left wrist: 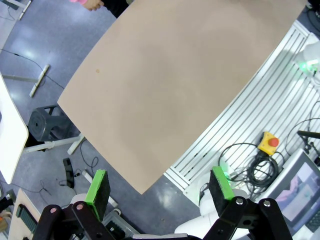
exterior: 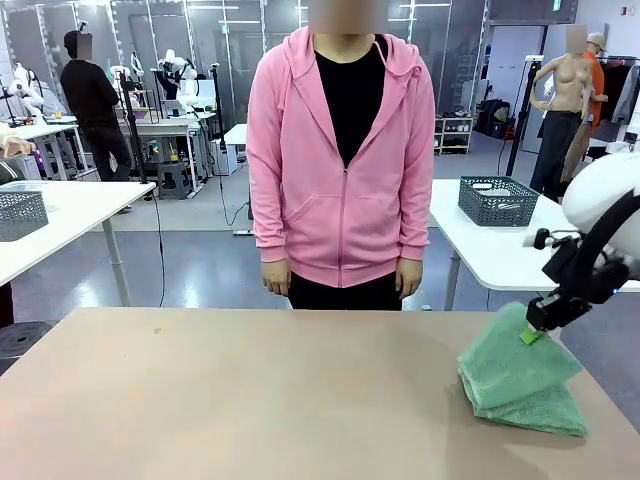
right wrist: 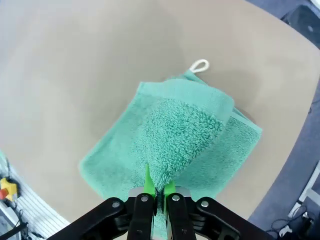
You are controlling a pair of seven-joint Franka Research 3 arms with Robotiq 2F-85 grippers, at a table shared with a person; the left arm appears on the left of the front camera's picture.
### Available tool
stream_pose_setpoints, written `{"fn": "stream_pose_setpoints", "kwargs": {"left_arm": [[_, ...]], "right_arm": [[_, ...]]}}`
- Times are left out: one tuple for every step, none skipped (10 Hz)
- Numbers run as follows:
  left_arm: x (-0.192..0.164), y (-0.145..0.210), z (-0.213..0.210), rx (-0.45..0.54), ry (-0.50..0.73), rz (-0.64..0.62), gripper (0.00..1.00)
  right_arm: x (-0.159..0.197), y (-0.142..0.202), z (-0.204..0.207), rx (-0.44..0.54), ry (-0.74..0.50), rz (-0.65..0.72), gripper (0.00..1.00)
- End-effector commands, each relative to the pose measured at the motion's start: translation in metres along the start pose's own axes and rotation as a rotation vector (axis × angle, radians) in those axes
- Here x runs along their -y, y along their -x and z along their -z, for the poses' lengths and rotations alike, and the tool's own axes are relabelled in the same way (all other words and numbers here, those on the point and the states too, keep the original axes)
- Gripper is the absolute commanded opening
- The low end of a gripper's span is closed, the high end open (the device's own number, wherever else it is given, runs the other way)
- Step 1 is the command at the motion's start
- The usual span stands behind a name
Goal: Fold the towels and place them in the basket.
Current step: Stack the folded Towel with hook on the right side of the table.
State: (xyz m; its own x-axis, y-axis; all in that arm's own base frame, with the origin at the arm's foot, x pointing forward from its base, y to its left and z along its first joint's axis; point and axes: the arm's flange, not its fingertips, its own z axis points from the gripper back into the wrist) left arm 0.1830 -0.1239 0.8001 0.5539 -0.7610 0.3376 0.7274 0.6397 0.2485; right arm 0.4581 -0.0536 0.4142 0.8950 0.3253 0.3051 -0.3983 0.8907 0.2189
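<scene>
A green towel (exterior: 525, 375) lies partly folded at the right end of the tan table (exterior: 250, 400). My right gripper (exterior: 533, 335) is shut on a raised corner of it, lifting that flap over the rest. In the right wrist view the towel (right wrist: 172, 140) spreads below the pinched flap, its white cord loop (right wrist: 199, 65) at the far corner, and my right gripper (right wrist: 156, 187) clamps the cloth between its green pads. My left gripper (left wrist: 159, 190) hangs open above the table's near edge with nothing between its fingers. The basket is on the white table behind.
A person in a pink hoodie (exterior: 342, 160) stands at the far side, hands down. A grey mesh basket (exterior: 497, 200) sits on a white table behind, another (exterior: 20, 213) at far left. Cables and an emergency stop button (left wrist: 270, 143) lie beside the table.
</scene>
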Motion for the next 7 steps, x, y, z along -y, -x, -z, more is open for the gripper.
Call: {"fn": "stream_pose_setpoints", "kwargs": {"left_arm": [[0.001,0.001,0.001,0.008,-0.010,0.000,1.00],[0.001,0.001,0.001,0.008,-0.010,0.000,1.00],[0.001,0.001,0.001,0.008,-0.010,0.000,1.00],[0.001,0.001,0.001,0.008,-0.010,0.000,1.00],[0.001,0.001,0.001,0.008,-0.010,0.000,1.00],[0.001,0.001,0.001,0.008,-0.010,0.000,1.00],[0.001,0.001,0.001,0.008,-0.010,0.000,1.00]], "right_arm": [[0.016,0.003,0.027,-0.031,0.096,0.025,0.07],[0.020,0.007,0.036,-0.062,0.138,0.040,0.07],[0.022,0.012,0.044,-0.088,0.154,0.063,0.13],[0.023,0.015,0.048,-0.108,0.167,0.086,0.25],[0.020,0.017,0.049,-0.120,0.171,0.098,0.48],[0.015,0.019,0.049,-0.128,0.183,0.097,0.61],[0.009,0.021,0.048,-0.143,0.211,0.100,0.84]]}}
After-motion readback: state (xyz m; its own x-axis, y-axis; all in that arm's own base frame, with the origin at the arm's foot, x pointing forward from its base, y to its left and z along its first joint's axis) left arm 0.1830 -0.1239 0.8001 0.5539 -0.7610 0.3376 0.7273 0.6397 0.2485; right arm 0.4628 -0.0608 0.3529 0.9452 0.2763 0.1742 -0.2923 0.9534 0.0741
